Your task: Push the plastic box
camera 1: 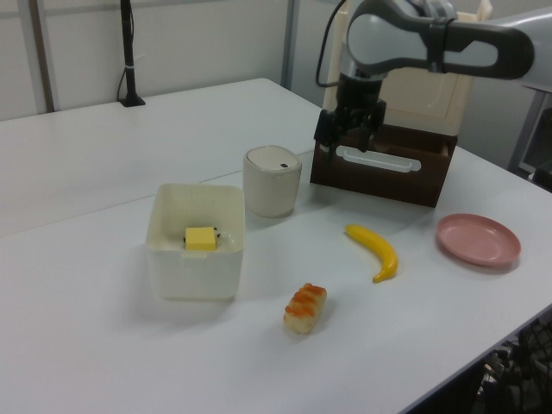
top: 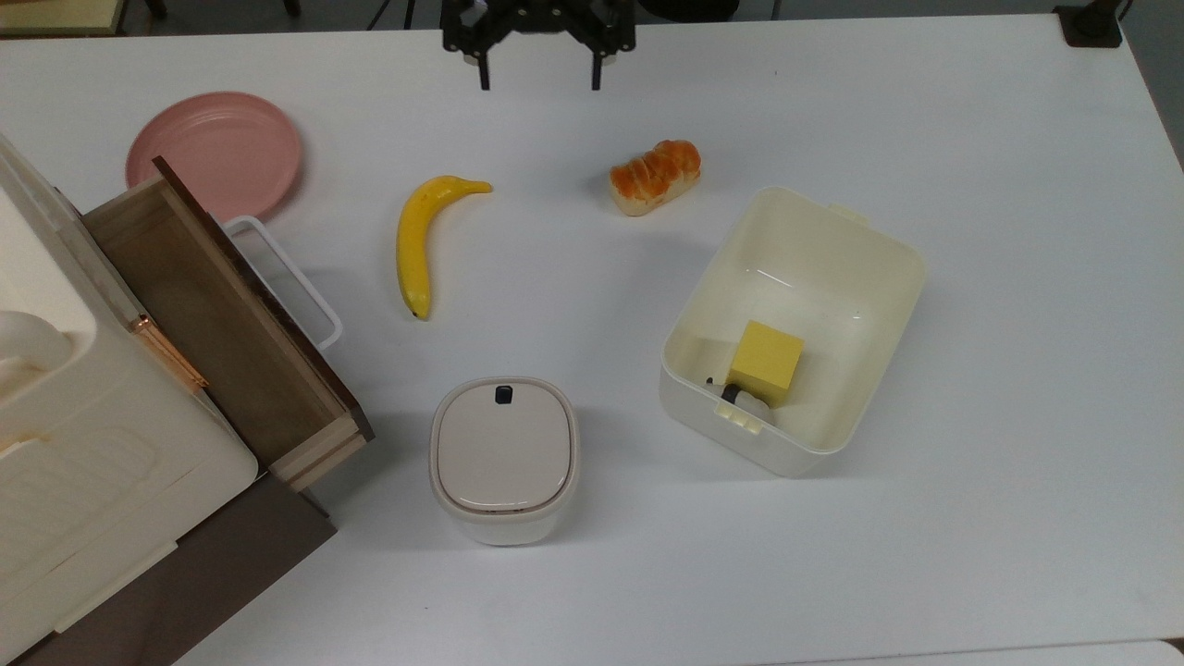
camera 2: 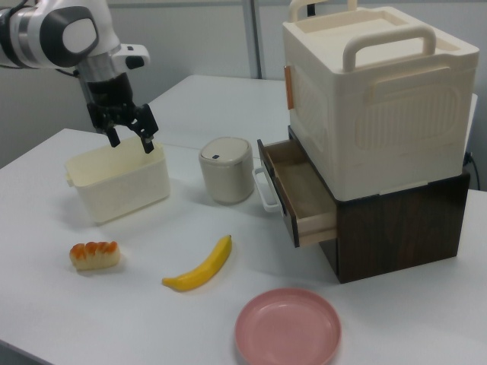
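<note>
The plastic box (top: 712, 425) is a deep cream-white lidless tub on the white table, at the top view's right of centre, with a yellow block (top: 766, 363) inside. My gripper (top: 539, 76) hangs open and empty at the top view's upper edge, well apart from the box. In the left view the gripper (camera 1: 349, 145) is raised in front of the wooden drawer, far to the right of the box (camera 1: 194, 263). In the right view the gripper (camera 2: 131, 141) is up in the air over the box's (camera 2: 118, 186) far rim, its fingers spread.
A small lidded bin (top: 504, 458) stands to the top view's left of the box. A bread roll (top: 655, 176), a banana (top: 418, 240) and a pink plate (top: 215, 153) lie farther back. An open wooden drawer (top: 217, 324) under a big cream crate (top: 55, 444) fills the left.
</note>
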Available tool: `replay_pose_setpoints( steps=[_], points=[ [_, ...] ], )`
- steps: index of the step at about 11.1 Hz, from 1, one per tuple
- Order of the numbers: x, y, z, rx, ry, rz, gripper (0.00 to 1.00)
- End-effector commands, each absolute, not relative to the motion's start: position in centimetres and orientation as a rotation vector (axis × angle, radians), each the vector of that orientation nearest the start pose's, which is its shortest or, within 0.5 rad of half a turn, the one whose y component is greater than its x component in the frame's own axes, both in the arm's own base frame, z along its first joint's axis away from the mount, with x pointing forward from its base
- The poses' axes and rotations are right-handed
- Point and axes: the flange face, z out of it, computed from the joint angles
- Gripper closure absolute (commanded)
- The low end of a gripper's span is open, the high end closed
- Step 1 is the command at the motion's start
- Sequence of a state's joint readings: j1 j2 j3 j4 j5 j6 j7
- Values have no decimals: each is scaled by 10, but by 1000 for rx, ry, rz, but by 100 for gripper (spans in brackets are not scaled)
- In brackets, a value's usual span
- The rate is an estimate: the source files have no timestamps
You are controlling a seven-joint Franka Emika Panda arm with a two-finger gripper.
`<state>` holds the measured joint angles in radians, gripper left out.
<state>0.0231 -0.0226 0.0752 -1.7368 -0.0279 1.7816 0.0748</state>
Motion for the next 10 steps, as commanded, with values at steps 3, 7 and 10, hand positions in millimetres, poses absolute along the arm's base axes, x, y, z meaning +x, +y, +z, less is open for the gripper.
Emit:
replay_pose_setpoints(
  steps=[3,7,10],
  points=[
    [542,28,586,-3071,164,-98,0],
    [547,26,583,-3048,173,-92,0],
    [548,28,581,-3048,148,-94,0]
  ],
)
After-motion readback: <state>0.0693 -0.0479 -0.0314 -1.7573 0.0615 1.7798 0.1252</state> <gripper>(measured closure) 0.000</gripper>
